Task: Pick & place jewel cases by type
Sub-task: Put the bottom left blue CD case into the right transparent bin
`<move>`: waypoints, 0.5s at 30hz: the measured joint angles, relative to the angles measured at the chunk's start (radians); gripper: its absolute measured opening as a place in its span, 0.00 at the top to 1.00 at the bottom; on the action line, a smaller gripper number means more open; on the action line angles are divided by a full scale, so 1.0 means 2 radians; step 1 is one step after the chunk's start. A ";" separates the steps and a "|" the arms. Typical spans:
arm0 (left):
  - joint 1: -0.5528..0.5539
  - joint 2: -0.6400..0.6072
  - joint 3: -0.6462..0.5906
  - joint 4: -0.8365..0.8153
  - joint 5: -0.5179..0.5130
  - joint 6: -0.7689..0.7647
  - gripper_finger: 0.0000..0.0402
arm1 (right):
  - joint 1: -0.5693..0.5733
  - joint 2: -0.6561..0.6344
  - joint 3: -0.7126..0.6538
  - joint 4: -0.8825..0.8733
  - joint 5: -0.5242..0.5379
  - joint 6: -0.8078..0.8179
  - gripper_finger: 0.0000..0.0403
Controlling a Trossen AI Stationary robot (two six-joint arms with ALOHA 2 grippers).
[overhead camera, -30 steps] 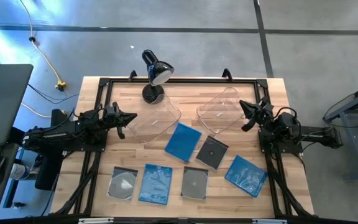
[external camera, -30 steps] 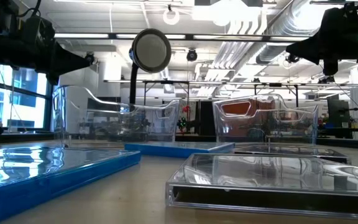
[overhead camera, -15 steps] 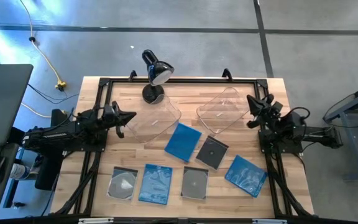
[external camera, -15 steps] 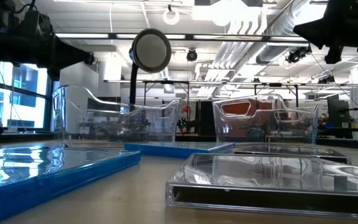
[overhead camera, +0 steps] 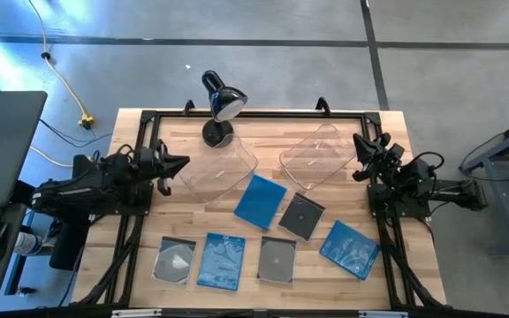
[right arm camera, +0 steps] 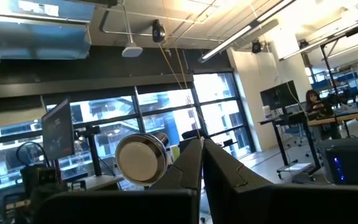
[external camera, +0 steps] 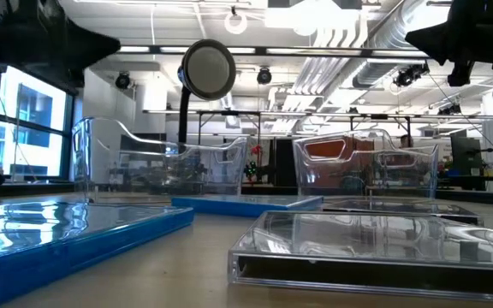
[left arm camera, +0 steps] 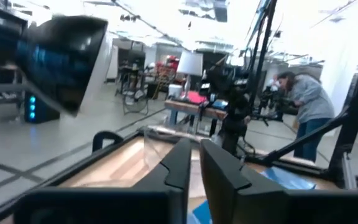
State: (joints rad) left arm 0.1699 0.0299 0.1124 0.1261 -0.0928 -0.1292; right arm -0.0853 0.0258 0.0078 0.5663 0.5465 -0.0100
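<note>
Person only in left wrist view, beyond the table.

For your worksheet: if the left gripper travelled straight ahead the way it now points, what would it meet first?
Probably the nearer clear bin: the left gripper points across the table towards it. It hangs above the tabletop, so it might pass over the rim.
</note>
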 joint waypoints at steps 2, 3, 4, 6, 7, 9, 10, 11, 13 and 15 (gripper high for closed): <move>0.000 0.000 0.010 -0.010 0.000 0.001 0.86 | 0.000 0.000 0.000 0.000 -0.001 -0.005 1.00; 0.000 0.000 0.015 -0.020 0.000 0.001 0.84 | 0.000 0.000 0.000 0.000 -0.003 -0.010 1.00; 0.000 0.000 0.019 -0.029 0.000 0.001 0.82 | 0.000 0.000 0.000 0.000 -0.008 -0.014 1.00; 0.000 0.000 0.027 -0.046 -0.001 -0.001 0.78 | 0.000 0.000 0.000 0.000 -0.028 -0.021 1.00; 0.000 0.000 0.032 -0.056 -0.001 -0.001 0.77 | 0.000 0.000 0.000 0.000 -0.040 -0.025 1.00; 0.000 0.001 0.045 -0.077 -0.001 -0.001 0.75 | 0.000 0.000 0.002 -0.004 -0.063 -0.030 1.00; 0.000 0.003 0.054 -0.089 -0.001 -0.001 0.74 | 0.000 0.000 0.002 -0.005 -0.073 -0.031 1.00; 0.000 0.007 0.063 -0.099 -0.001 -0.001 0.74 | 0.000 0.000 0.003 -0.004 -0.084 -0.031 1.00; 0.000 0.018 0.084 -0.120 -0.002 -0.001 0.73 | 0.000 0.000 0.004 -0.006 -0.093 -0.039 1.00; 0.000 0.038 0.105 -0.137 -0.002 0.007 0.73 | 0.000 0.003 0.004 -0.021 -0.083 -0.044 1.00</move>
State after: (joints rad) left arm 0.1699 0.1066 0.3231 -0.1482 -0.0963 -0.1145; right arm -0.0853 0.0319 0.0162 0.5252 0.3806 -0.0972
